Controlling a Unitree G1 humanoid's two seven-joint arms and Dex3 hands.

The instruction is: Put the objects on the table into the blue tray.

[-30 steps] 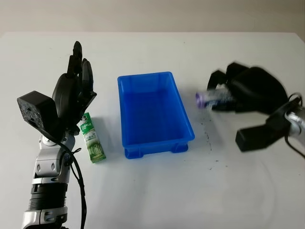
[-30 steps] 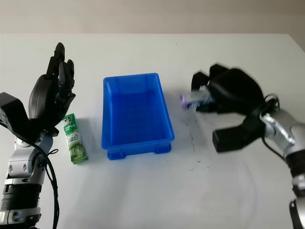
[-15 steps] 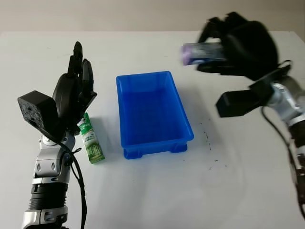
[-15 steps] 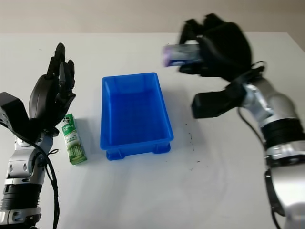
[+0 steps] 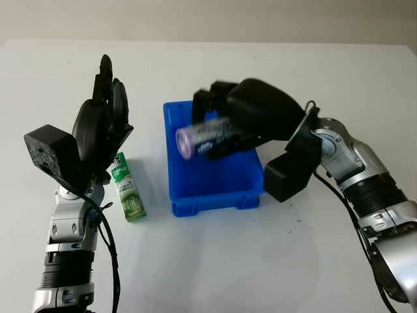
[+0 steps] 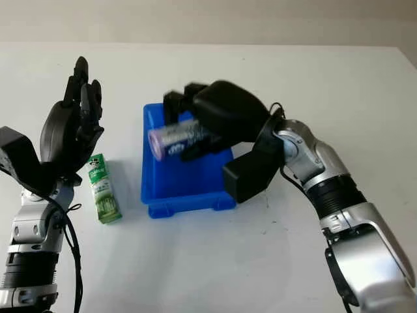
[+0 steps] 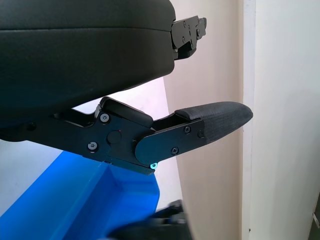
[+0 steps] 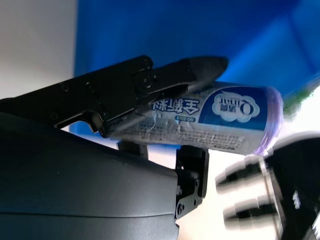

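Observation:
My right hand (image 5: 221, 127) is shut on a purple-capped cylinder (image 5: 203, 137), holding it sideways above the blue tray (image 5: 215, 184). The right wrist view has the cylinder (image 8: 220, 120) clamped under a black finger (image 8: 165, 80), with the tray's blue floor (image 8: 200, 25) behind it. A green carton (image 5: 128, 192) lies on the table left of the tray. My left hand (image 5: 104, 111) is open, raised just above and left of that carton. In the left wrist view a black finger (image 7: 200, 127) crosses above the tray's corner (image 7: 100, 200).
The white table (image 5: 215, 261) runs wide around the tray, with bare surface in front and to the right. A few small dark specks mark the table right of the tray.
My right hand carried the cylinder from the table's right side, up and leftward, to over the tray. The left hand and green carton stayed put.

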